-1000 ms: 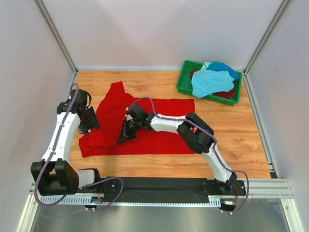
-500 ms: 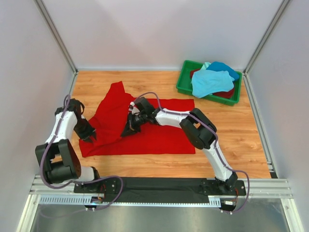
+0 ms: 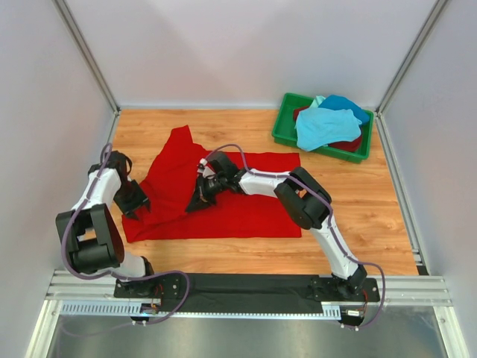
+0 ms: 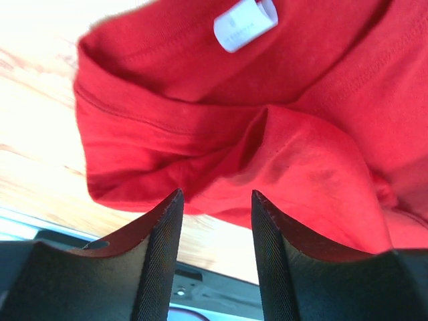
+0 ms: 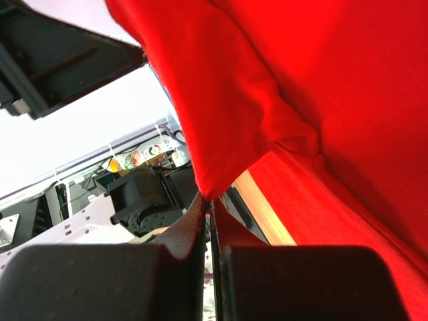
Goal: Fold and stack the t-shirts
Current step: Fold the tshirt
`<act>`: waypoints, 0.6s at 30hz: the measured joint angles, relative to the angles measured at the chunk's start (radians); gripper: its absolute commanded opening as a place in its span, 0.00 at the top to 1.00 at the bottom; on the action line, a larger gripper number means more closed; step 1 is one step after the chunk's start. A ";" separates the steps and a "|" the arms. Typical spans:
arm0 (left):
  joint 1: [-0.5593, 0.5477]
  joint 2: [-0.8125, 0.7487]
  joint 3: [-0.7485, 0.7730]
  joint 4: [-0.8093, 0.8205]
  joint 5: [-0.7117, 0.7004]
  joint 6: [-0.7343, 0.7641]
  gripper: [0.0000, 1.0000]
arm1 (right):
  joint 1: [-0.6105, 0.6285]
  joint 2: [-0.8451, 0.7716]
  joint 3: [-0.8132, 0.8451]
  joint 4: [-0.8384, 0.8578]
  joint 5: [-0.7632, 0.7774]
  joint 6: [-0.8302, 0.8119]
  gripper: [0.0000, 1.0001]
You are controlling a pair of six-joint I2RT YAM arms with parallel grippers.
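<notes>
Centrally, the bright red soft cloth t-shirt (image 3: 246, 212) lies spread mid-frame; the right gripper (image 5: 208, 199) pinches a raised fold tight, while the left gripper (image 4: 214, 197) gapes at its left edge, holding nothing.

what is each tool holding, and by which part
The right tool pinches a raised fold of the bright red t-shirt; the left tool is open beside it, holding nothing.

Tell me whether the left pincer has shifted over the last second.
Yes. The left pincer has slipped slightly toward the near edge of the table, farther from the green bin.
</notes>
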 measured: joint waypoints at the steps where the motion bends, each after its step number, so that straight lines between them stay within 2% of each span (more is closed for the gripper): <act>1: 0.000 0.003 0.000 0.006 -0.006 0.005 0.48 | 0.000 0.000 0.000 0.006 -0.001 0.002 1.00; 8: 0.008 0.083 0.000 0.081 0.023 0.040 0.55 | 0.000 0.000 0.000 0.026 -0.010 0.006 1.00; 14: 0.008 0.079 0.000 0.121 0.060 0.039 0.80 | 0.000 0.000 -0.003 0.035 -0.014 0.010 1.00; 15: 0.008 0.071 0.000 0.117 0.060 0.037 0.93 | 0.000 0.000 -0.004 0.035 -0.014 0.010 1.00; 16: 0.008 0.058 0.000 0.113 0.060 0.030 1.00 | 0.000 0.000 -0.005 0.034 -0.014 0.010 1.00; 18: 0.008 0.036 0.003 0.090 0.051 0.025 1.00 | 0.000 0.000 -0.007 0.033 -0.015 0.009 1.00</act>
